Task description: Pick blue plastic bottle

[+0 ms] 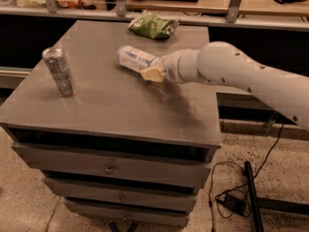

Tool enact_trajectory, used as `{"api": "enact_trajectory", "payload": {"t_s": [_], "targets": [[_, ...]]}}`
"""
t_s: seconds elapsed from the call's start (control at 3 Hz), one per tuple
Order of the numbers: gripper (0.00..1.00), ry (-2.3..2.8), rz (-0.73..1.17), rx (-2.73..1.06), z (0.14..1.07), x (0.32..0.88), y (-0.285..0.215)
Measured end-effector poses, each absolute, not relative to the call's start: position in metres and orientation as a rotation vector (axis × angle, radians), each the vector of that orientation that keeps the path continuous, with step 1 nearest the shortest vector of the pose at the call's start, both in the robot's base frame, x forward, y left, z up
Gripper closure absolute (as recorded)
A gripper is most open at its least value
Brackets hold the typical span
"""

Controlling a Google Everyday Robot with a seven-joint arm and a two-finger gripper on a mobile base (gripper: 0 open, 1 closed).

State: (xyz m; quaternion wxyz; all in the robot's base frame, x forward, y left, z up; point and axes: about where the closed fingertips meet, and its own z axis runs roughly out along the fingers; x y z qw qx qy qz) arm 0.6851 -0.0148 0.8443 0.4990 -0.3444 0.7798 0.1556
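The blue plastic bottle [134, 59] lies on its side on the grey cabinet top [106, 105], towards the back middle. It is clear with a white and pale-blue label. My gripper [153, 73] reaches in from the right on the white arm [241, 76] and is right against the bottle's near right end, which it hides. A silver drink can [60, 71] stands upright at the left of the top. A green snack bag [153, 25] lies at the back edge.
The cabinet has drawers below its top [111, 168]. A shelf rail with metal posts [145, 13] runs behind it. A black cable and adapter [231, 202] lie on the floor at the right, beside a dark stand leg [253, 197].
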Motion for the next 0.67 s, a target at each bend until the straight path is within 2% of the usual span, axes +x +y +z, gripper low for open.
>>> {"api": "enact_trajectory", "payload": {"t_s": [0.33, 0.67], "targets": [[0.64, 1.859, 0.418, -0.868, 0.852, 0.685, -0.008], [0.95, 1.736, 0.504, -0.992, 0.889, 0.682, 0.011]]}}
